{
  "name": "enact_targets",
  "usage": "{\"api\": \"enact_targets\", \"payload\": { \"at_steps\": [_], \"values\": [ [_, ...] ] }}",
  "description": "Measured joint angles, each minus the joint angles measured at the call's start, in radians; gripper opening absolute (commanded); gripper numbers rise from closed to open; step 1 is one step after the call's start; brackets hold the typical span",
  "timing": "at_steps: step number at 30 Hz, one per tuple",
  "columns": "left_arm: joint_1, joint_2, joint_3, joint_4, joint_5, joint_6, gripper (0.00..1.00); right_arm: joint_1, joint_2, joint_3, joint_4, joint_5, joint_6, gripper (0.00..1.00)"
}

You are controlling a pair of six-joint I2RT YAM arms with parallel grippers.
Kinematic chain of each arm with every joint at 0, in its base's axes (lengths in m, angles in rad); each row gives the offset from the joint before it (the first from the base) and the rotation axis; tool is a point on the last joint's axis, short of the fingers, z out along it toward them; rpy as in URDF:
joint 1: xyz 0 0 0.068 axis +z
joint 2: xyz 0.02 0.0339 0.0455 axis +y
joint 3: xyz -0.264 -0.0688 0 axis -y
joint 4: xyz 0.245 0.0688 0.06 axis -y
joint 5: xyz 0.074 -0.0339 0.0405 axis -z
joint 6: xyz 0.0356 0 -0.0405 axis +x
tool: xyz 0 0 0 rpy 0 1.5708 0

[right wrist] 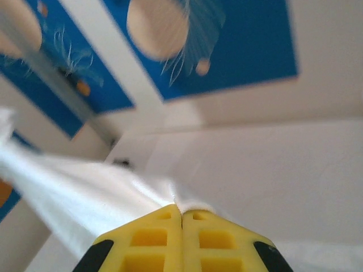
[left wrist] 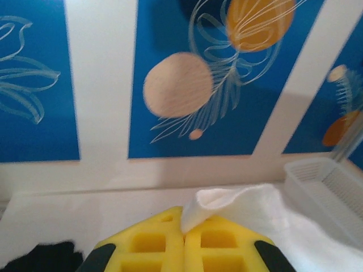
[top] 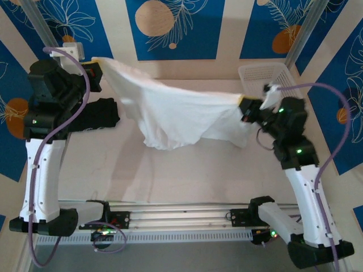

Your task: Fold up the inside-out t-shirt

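The inside-out t-shirt (top: 176,116), thin white cloth, hangs stretched in the air between both arms above the table. My left gripper (top: 95,61) is raised at the back left and shut on one edge of the shirt. In the left wrist view the yellow fingers (left wrist: 153,243) pinch a rolled fold of the white t-shirt (left wrist: 238,207). My right gripper (top: 245,102) at the right is shut on the other end. In the right wrist view the shirt (right wrist: 85,195) stretches away to the left from the closed yellow fingers (right wrist: 215,238). The shirt's middle sags toward the tabletop.
A black folded garment (top: 96,113) lies on the table at the left, under the left arm. A white basket (top: 266,76) stands at the back right, also seen as the basket (left wrist: 326,190) in the left wrist view. The blue patterned wall stands close behind.
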State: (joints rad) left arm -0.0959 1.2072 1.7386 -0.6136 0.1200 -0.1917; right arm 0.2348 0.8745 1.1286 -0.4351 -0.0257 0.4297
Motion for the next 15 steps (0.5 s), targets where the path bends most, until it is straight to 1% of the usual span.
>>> {"api": "enact_targets", "payload": {
  "at_steps": [1,2,3,4,5,6,8,11,15],
  "values": [
    [0.018,-0.016,-0.050,-0.003,-0.008,0.000,0.00,0.080,-0.011,-0.085,0.007,0.019,0.027,0.03],
    [0.036,-0.032,-0.108,-0.001,-0.013,0.000,0.00,0.164,-0.012,-0.179,0.020,0.037,0.056,0.11],
    [0.047,-0.044,-0.158,-0.003,-0.018,0.000,0.00,0.225,-0.003,-0.255,0.022,0.050,0.084,0.19],
    [0.058,-0.056,-0.215,-0.003,-0.018,0.000,0.00,0.301,0.026,-0.342,0.019,0.056,0.116,0.28],
    [0.064,-0.068,-0.276,-0.003,-0.016,0.000,0.00,0.358,0.066,-0.407,0.011,0.061,0.140,0.36],
    [0.066,-0.076,-0.326,-0.002,-0.013,0.000,0.00,0.397,0.101,-0.455,-0.006,0.066,0.158,0.42],
    [0.067,-0.090,-0.440,-0.002,0.012,-0.001,0.00,0.439,0.150,-0.528,-0.057,0.081,0.185,0.47],
    [0.068,-0.108,-0.566,0.003,0.058,-0.009,0.00,0.436,0.155,-0.547,-0.081,0.110,0.211,0.50],
    [0.068,-0.146,-0.656,0.006,0.109,-0.016,0.00,0.443,0.191,-0.544,-0.053,0.128,0.238,0.52]
  ]
}}
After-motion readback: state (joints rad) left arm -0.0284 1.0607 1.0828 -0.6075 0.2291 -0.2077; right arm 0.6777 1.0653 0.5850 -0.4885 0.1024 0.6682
